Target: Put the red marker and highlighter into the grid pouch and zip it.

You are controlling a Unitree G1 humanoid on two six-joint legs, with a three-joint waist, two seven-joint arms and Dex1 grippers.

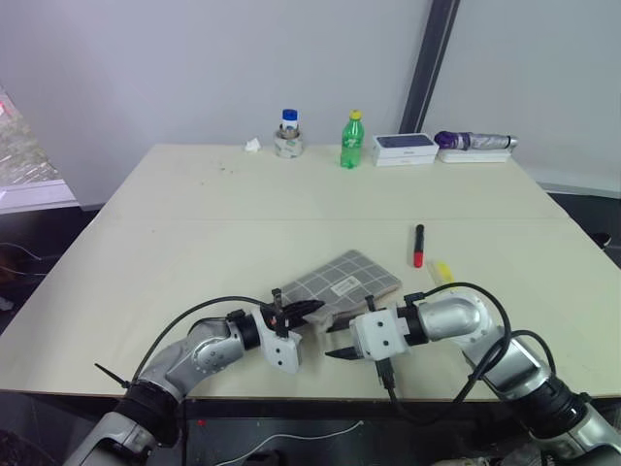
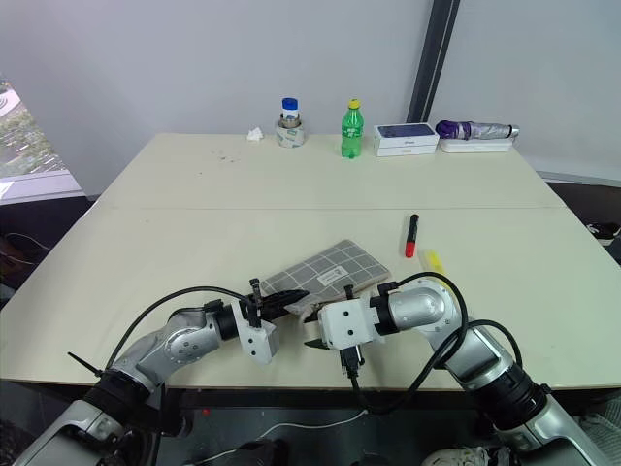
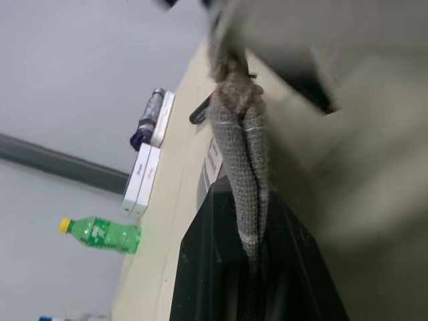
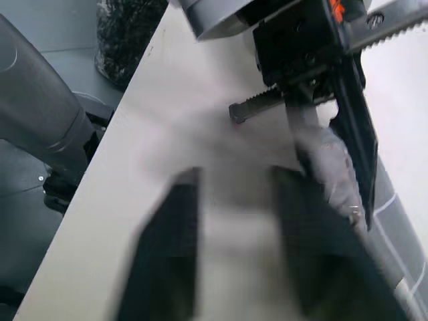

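Now left gripper (image 1: 309,311) (closed) pinches grid pouch (image 1: 349,280).

My hands: two, left hand (image 1: 309,309) and right hand (image 1: 339,342)
Grid pouch (image 1: 347,280): one
Red marker (image 1: 419,245): one
Highlighter (image 1: 442,272): one
Green bottle (image 1: 351,140): one
White boxes (image 1: 405,148): three, two of them stacked
Folded umbrella (image 1: 475,142): one
Tape roll (image 1: 289,145): one

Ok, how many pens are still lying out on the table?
2. The slim black marker with the red end lies right of the grey grid-lined fabric pouch; the flat translucent yellow highlighter lies just right of it, nearer the robot. Neither is in the pouch.
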